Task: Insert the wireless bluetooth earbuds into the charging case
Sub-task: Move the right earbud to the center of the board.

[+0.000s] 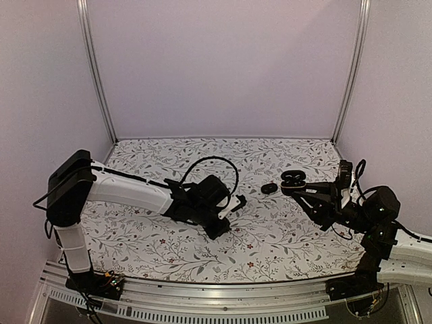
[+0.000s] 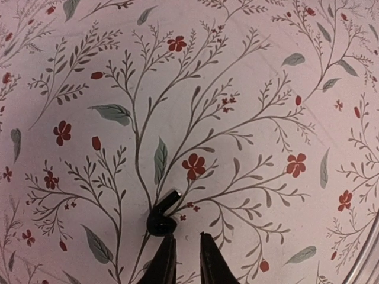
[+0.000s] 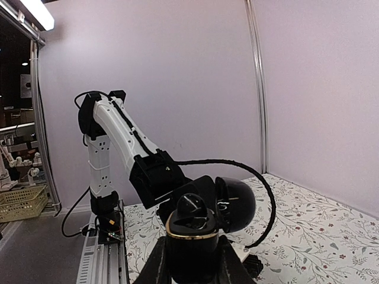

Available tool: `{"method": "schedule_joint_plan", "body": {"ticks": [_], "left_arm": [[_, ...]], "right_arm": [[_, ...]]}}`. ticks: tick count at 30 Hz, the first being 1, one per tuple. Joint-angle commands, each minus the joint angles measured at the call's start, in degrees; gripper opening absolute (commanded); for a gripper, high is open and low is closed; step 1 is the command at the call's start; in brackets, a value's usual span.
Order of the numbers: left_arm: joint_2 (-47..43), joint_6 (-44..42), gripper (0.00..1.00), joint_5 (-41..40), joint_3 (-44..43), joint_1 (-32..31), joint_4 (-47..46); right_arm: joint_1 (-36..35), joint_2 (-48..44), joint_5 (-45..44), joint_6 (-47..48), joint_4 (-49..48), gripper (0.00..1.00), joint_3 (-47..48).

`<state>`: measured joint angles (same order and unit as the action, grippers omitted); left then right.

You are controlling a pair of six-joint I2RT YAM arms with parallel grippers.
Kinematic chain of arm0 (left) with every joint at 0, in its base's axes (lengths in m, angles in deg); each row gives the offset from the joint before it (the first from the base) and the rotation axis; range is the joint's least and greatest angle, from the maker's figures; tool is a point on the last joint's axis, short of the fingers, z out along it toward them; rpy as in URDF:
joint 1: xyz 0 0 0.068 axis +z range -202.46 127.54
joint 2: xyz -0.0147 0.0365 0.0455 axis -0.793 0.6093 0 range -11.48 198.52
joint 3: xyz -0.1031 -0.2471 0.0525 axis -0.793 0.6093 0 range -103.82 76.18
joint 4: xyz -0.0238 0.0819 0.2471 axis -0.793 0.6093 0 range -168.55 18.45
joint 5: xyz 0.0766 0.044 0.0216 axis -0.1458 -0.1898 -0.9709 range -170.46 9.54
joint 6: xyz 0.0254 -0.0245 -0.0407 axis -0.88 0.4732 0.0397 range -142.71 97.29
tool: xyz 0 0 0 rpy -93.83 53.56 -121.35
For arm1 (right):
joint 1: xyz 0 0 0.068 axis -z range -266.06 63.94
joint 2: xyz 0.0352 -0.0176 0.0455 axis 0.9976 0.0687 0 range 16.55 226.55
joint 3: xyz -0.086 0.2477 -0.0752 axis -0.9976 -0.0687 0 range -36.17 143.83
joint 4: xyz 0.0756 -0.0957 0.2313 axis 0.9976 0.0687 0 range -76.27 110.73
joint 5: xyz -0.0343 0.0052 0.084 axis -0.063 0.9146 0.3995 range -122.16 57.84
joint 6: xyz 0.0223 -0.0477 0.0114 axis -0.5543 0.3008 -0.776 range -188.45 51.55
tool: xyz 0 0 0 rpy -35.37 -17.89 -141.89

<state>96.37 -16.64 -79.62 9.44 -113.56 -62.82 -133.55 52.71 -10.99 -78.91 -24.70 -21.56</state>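
Note:
In the left wrist view a tiny black earbud (image 2: 160,220) lies on the floral table cloth, its short stem pointing up and right. My left gripper (image 2: 185,241) is open by a narrow gap and empty. Its left fingertip sits just in front of the earbud, touching or nearly touching it. In the top view this gripper (image 1: 220,228) points down at the table's middle and the earbud is hidden. My right gripper (image 3: 190,257) is shut on the black charging case (image 3: 190,236), holding it upright with the lid (image 3: 237,204) open. One earbud (image 3: 194,207) sits in it. The case (image 1: 292,179) shows at right centre.
A small black oval object (image 1: 269,188) lies on the cloth just left of the held case. The left arm's black cable (image 1: 214,160) loops above its wrist. Pale walls close in the back and sides. A yellow basket (image 3: 21,202) stands off the table.

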Motion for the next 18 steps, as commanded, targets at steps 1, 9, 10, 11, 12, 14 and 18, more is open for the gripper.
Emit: {"method": "schedule_joint_plan", "body": {"ticks": [1, 9, 10, 11, 12, 14, 18], "left_arm": [[2.92, 0.27, 0.14, -0.55, -2.25, -0.75, 0.24], [5.82, -1.45, 0.12, -0.64, -1.93, -0.71, 0.65], [5.99, -1.50, 0.12, -0.66, -1.89, -0.59, 0.56], [6.23, -1.62, 0.12, -0.67, -1.89, -0.52, 0.55], [6.42, -1.71, 0.12, -2.01, -1.96, -0.35, 0.54], [6.86, -1.91, 0.12, -3.00, -2.22, 0.06, 0.86], [7.59, -3.01, 0.11, -4.56, -3.17, 1.29, 1.42]], "right_arm": [[0.28, -0.82, -1.51, 0.33, 0.16, 0.00, 1.11], [0.29, -0.65, -1.93, 0.61, 0.16, 0.00, 1.05], [0.26, -0.72, -2.00, 0.61, 0.14, 0.00, 1.04], [0.27, -0.74, -2.05, 0.61, 0.12, 0.00, 0.97], [0.29, -0.74, -2.09, 0.61, 0.14, 0.00, 1.01], [0.28, -0.82, -2.05, 0.61, 0.20, 0.00, 0.89], [0.28, -1.14, -2.41, 0.61, 0.28, 0.00, 0.81]]}}
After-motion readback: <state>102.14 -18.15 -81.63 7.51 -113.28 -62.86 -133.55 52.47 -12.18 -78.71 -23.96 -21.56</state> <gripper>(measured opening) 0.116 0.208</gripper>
